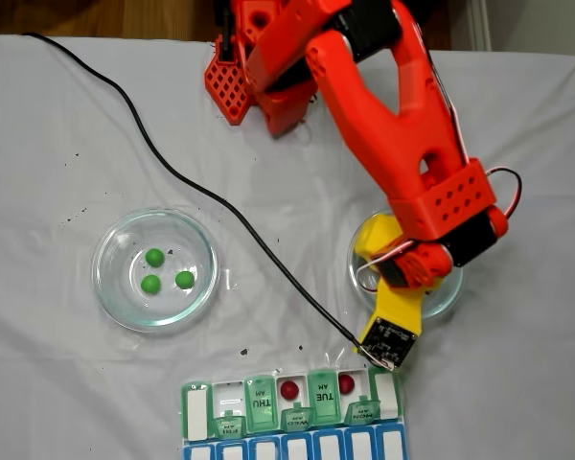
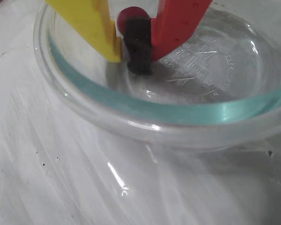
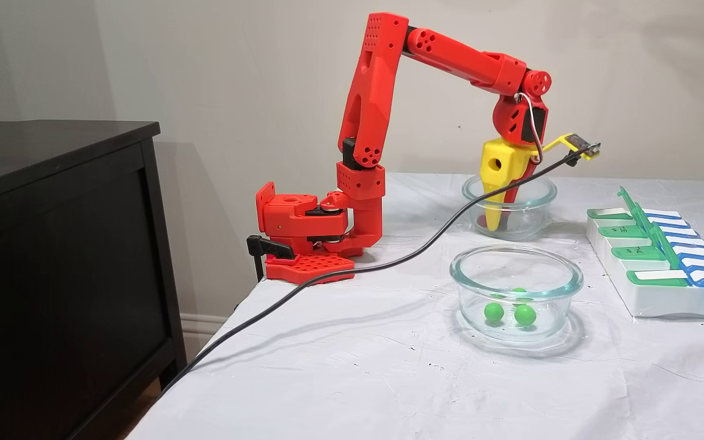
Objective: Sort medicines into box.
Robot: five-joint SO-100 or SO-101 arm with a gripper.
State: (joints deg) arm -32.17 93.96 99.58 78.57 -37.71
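Lids (image 1: 260, 401) read THU and TUE on the box (image 1: 199, 410).

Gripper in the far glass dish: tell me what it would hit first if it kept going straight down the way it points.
The gripper points down into the round clear glass dish. A dark red ball sits just behind its fingers; straight on, the tips would probably meet the dish's floor first, which already looks very close.

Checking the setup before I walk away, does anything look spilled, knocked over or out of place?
Nothing stands out. The green balls sit in their glass dish, two red balls lie in the pill organiser, and the tool is down in the other dish beside a red ball.
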